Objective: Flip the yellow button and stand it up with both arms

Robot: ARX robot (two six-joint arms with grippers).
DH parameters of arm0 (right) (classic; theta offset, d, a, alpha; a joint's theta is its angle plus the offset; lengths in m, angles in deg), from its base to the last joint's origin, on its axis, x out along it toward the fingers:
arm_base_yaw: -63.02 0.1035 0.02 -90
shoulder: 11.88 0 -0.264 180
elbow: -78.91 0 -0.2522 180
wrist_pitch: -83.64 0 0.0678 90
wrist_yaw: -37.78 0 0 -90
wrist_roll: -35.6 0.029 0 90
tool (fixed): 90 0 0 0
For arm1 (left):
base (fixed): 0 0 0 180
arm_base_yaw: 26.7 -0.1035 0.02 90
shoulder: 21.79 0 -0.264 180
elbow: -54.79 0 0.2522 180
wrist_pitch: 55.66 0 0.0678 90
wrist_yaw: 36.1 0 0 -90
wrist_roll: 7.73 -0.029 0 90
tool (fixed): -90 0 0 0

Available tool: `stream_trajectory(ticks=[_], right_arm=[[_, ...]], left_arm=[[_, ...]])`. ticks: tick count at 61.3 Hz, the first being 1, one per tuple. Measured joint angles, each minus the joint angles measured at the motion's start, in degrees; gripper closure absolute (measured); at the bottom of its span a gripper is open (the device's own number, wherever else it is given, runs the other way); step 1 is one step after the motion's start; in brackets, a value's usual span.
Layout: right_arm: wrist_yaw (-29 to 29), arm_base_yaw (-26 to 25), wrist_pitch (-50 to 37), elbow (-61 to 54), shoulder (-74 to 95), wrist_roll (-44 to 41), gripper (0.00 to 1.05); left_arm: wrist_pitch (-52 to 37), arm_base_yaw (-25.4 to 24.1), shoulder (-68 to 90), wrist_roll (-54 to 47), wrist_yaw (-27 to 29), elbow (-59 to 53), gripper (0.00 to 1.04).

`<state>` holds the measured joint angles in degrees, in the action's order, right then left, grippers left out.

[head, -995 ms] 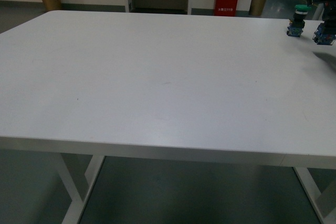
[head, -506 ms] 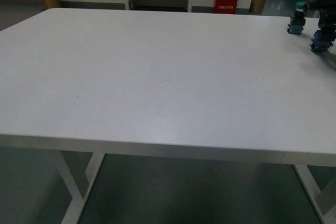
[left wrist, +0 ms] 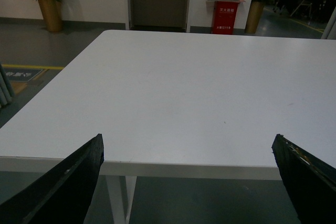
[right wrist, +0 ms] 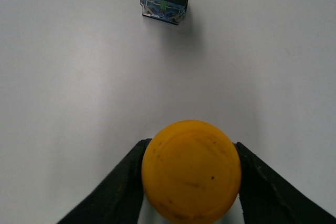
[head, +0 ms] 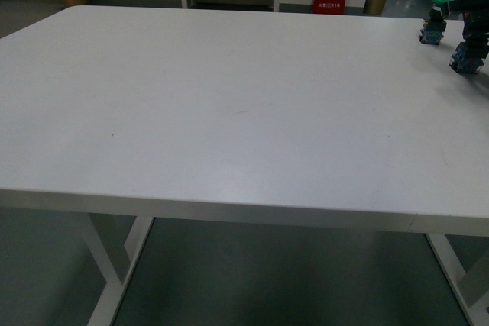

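The yellow button (right wrist: 191,171) shows a round, scuffed orange-yellow cap, pinched from 2 sides by the right gripper (right wrist: 191,148). Its body is hidden there; the front view gives only a blurry bluish base at the table's (head: 229,112) far right edge, near the green button (head: 433,24). The left gripper (left wrist: 186,142), seen only by its own wrist camera, gapes wide
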<state>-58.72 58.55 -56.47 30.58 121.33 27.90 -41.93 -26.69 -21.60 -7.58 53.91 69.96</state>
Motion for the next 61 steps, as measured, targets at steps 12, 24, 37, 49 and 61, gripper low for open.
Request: stream_trajectory(ticks=[12,24,37,49,61], right_arm=[[0.0,-0.3,-1.0,-1.1,0.0,0.0,0.20],[0.0,-0.7,-1.3,-1.1,0.0,0.0,0.08],[1.2,-0.9,-0.5,-1.1,-0.1,0.6,0.07],[5.6,-1.0,-2.6,-5.1,-3.8,2.1,0.07],[10.9,-1.9,-6.8,-14.2,-13.7,2.9,0.07]], left_arm=[[0.0,0.0,0.0,0.0,0.0,0.0,0.06],[0.0,0.0,0.0,0.0,0.0,0.0,0.06],[0.0,0.0,0.0,0.0,0.0,0.0,0.06],[0.0,0.0,0.0,0.0,0.0,0.0,0.06],[0.0,0.0,0.0,0.0,0.0,0.0,0.06]])
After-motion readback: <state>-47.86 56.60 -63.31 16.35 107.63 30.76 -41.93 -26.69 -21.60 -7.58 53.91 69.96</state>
